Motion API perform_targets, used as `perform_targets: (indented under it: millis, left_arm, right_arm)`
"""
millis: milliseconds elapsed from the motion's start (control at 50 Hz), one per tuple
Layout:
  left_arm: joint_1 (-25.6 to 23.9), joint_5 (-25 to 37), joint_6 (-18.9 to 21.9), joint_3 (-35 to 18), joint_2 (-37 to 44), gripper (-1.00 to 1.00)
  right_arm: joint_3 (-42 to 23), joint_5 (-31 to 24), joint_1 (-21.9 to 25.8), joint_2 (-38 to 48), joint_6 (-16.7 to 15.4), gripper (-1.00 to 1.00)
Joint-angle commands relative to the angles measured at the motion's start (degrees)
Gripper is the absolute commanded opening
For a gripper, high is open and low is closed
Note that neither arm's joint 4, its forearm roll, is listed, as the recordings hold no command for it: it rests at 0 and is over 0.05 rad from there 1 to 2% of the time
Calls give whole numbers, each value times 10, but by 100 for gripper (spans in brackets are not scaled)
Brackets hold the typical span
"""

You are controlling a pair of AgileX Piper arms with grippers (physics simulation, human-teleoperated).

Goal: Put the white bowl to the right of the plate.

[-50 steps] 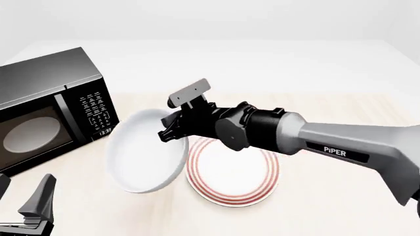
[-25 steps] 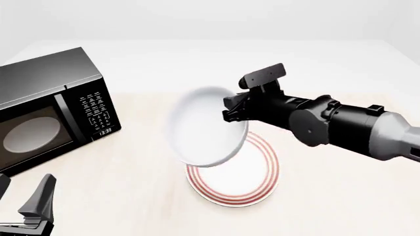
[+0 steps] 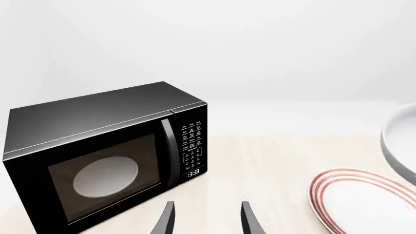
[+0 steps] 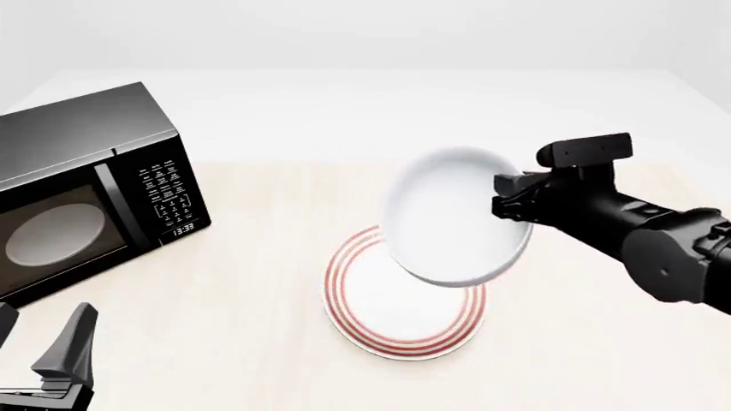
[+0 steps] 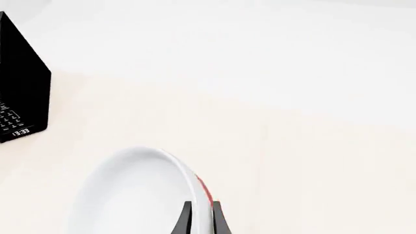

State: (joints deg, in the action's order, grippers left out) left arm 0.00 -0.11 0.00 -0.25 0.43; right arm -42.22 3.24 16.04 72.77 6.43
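Observation:
The white bowl [image 4: 457, 218] hangs tilted in the air, above the right half of the plate [image 4: 377, 321], a flat white plate with red rings lying on the table. My right gripper [image 4: 511, 205] is shut on the bowl's right rim; the right wrist view shows its fingertips [image 5: 200, 214] pinching the bowl [image 5: 130, 195]. My left gripper [image 4: 51, 360] rests low at the near left, open and empty, far from both. In the left wrist view its fingers [image 3: 167, 219] point towards the microwave, with the plate [image 3: 370, 200] and the bowl's edge [image 3: 398, 141] off to one side.
A black microwave [image 4: 92, 188] with its door shut stands at the left of the table, also in the left wrist view [image 3: 110, 156]. The light wooden table top [image 4: 594, 342] stretches to the right of the plate.
My right arm has carried the bowl rightwards, from left of the plate, over it, to above its right half. The left arm has not moved.

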Motion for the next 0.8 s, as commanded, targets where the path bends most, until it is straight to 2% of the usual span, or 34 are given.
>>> perform_targets:
  millis: [20, 60, 480, 800]
  left_arm:
    - [0, 0, 0, 0, 0, 100]
    - [0, 0, 0, 0, 0, 100]
    - [0, 0, 0, 0, 0, 100]
    - [0, 0, 0, 0, 0, 100]
  right_arm:
    - [43, 3, -73, -53, -11, -100]
    - [49, 2, -78, -61, 0, -100]
    - [118, 12, -180, -105, 16, -100]
    - [173, 50, -268, -106, 35, -100]
